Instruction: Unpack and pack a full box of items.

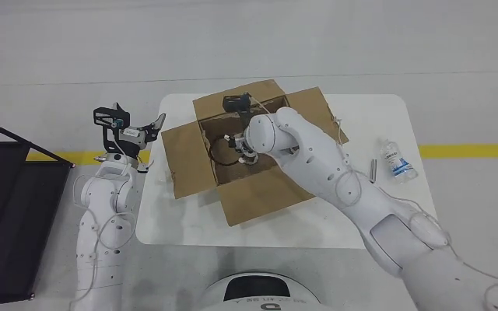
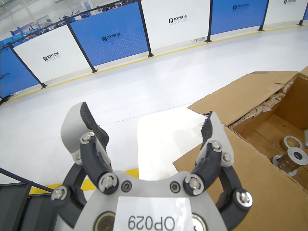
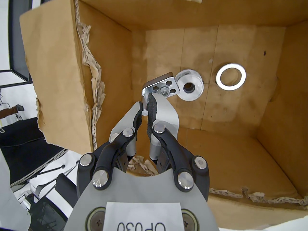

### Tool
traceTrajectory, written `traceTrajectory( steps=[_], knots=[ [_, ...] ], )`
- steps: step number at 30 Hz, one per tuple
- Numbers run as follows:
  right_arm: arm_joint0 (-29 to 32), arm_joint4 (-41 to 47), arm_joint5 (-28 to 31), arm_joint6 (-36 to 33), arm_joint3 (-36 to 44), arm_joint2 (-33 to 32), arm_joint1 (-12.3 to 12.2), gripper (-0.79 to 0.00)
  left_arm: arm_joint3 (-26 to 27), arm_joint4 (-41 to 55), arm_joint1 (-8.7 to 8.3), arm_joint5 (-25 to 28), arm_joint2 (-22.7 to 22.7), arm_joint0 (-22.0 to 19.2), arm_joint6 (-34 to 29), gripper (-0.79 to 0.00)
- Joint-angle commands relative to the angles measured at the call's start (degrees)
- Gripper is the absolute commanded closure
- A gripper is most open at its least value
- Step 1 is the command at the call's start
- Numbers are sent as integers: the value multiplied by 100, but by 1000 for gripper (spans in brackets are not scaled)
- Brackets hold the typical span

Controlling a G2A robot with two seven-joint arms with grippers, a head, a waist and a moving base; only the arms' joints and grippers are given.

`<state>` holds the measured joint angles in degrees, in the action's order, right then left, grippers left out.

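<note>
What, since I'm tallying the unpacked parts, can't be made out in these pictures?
Top view: box interior, largely hidden by right arm.
Right wrist view: the metal bracket, lower end hidden between jaws of the right gripper.
Left wrist view: grey part, cut by the picture's edge.

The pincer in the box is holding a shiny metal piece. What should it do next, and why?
Probably lower the piece to the box floor and let go: the right pincer is shut on the metal bracket inside the cardboard box, with walls around and a spool near it.
</note>
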<state>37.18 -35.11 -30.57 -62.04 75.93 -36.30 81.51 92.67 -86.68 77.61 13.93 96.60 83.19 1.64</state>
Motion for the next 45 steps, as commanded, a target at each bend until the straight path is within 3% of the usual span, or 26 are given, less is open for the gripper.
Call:
traceTrajectory(
  steps=[1,13,24,27,29,38,42,45],
  knots=[
    [-80,195,161,292,-403,2,86,0,0,0,0,2,0,0,0,-785],
    [-846,1147,775,850,-2989,553,885,0,0,0,0,2,0,0,0,-785],
    [-1170,1493,1185,1268,-4526,731,1456,0,0,0,0,2,0,0,0,-785],
    [-1224,1527,1253,1283,-4764,745,1555,-222,0,0,0,2,0,0,0,-785],
    [-1274,1545,1319,1290,-4947,745,1624,-268,0,0,0,2,0,0,0,-785],
    [-1602,1524,1541,1416,-5203,619,1742,-265,0,0,0,2,0,0,0,-785],
    [-1794,1679,1937,1507,-5020,310,1590,-259,0,0,0,2,0,0,0,-785],
    [-1774,1718,2388,1515,-4467,-62,1299,-277,0,0,0,2,0,0,0,-785]
  ],
)
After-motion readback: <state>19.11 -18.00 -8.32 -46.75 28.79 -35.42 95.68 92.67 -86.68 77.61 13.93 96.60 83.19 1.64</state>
